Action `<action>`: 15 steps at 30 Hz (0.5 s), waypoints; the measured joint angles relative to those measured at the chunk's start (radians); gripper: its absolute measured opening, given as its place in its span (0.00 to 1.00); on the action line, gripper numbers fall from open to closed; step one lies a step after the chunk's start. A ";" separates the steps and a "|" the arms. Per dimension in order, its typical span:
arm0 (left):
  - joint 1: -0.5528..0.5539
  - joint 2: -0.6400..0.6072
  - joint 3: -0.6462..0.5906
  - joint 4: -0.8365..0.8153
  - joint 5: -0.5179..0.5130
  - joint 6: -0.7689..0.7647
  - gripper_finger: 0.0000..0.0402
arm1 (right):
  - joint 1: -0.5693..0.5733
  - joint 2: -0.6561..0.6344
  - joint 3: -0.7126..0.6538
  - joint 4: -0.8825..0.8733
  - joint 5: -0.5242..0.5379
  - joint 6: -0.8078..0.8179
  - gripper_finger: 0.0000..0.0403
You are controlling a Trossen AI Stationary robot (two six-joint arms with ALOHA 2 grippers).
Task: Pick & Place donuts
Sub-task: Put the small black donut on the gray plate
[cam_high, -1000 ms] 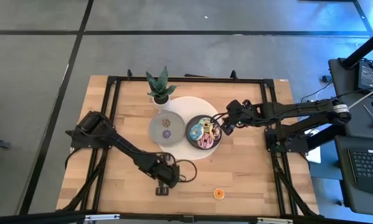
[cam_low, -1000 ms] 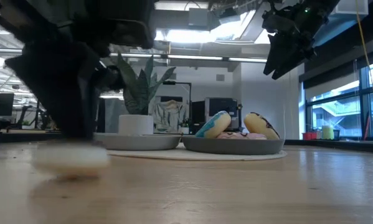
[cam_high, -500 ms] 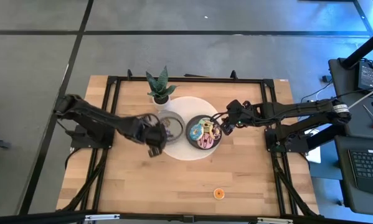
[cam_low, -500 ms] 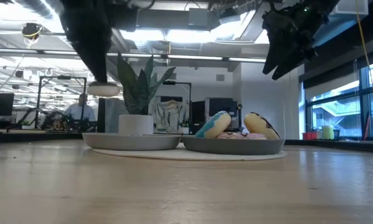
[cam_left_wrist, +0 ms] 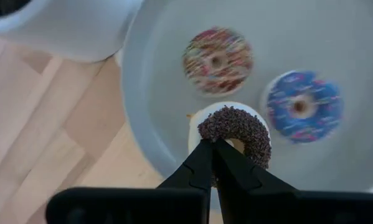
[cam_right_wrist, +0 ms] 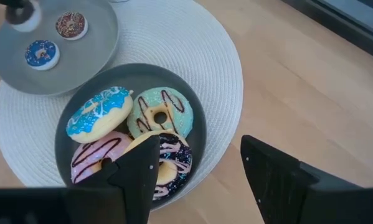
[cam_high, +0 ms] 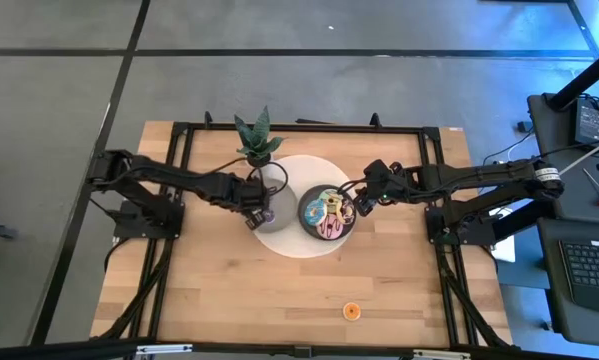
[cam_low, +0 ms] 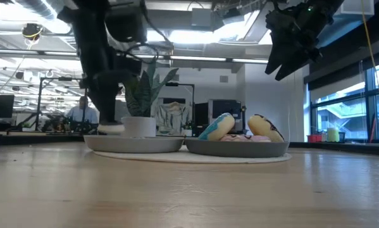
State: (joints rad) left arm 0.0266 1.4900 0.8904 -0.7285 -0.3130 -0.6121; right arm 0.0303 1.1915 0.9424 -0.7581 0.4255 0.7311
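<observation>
Left wrist view: no legible writing.

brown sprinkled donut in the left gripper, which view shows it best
The left wrist view: the brown sprinkled donut fills the centre, pinched by the left gripper over the light grey plate. The high view hides it under the arm; the low and right wrist views show blurs.

You have four big donuts (cam_right_wrist: 133, 134) piled in the dark plate, two small ones (cam_left_wrist: 259, 85) flat in the grey plate, a brown one (cam_left_wrist: 235, 129) held above it, an orange one (cam_high: 351, 311) alone at the bench's near edge.
</observation>
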 joint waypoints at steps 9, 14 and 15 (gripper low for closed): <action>0.054 0.057 -0.001 0.025 0.055 0.006 0.02 | -0.001 0.000 0.000 0.006 0.001 0.000 0.56; 0.054 0.102 -0.001 0.051 0.083 0.006 0.02 | -0.001 0.000 0.000 0.010 0.003 -0.003 0.56; 0.054 0.110 -0.001 0.052 0.082 0.005 0.02 | -0.001 0.000 0.000 0.010 0.003 -0.003 0.56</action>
State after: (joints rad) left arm 0.0803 1.5995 0.8890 -0.6769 -0.2310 -0.6066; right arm 0.0292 1.1915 0.9421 -0.7483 0.4282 0.7280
